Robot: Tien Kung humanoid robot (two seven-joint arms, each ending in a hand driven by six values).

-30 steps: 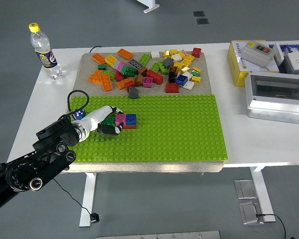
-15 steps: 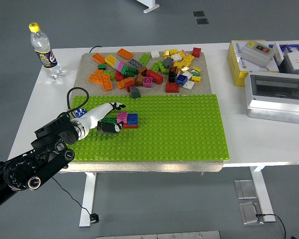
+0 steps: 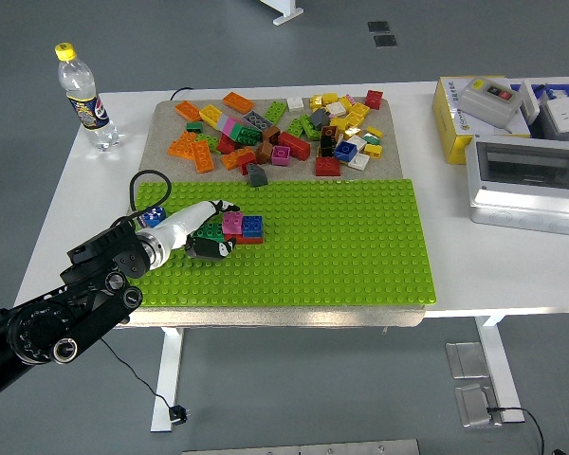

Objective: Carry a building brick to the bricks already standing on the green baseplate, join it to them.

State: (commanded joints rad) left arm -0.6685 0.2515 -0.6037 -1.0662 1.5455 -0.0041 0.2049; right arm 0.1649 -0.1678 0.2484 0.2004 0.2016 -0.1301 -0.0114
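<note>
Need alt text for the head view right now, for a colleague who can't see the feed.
The left robot hand is open around a green brick beside the pink brick and blue brick standing on the green baseplate. Loose bricks lie in a pile beyond the baseplate, a water bottle stands far left, and grey boxes sit to the right.

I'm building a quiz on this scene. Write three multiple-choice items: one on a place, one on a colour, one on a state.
1. Where does the water bottle stand?
A. far left corner of the table
B. on the green baseplate
C. beside the grey box

2. What colour is the bottle's cap?
A. red
B. yellow
C. white

3. What is the left robot hand doing?
A. resting off the table
B. reaching into the loose brick pile
C. at the joined bricks on the green baseplate

Key: 1 A, it stands left of the brick pile; 2 B, the cap shows yellow; 3 C, its fingers sit against the joined bricks on the green baseplate.
</note>
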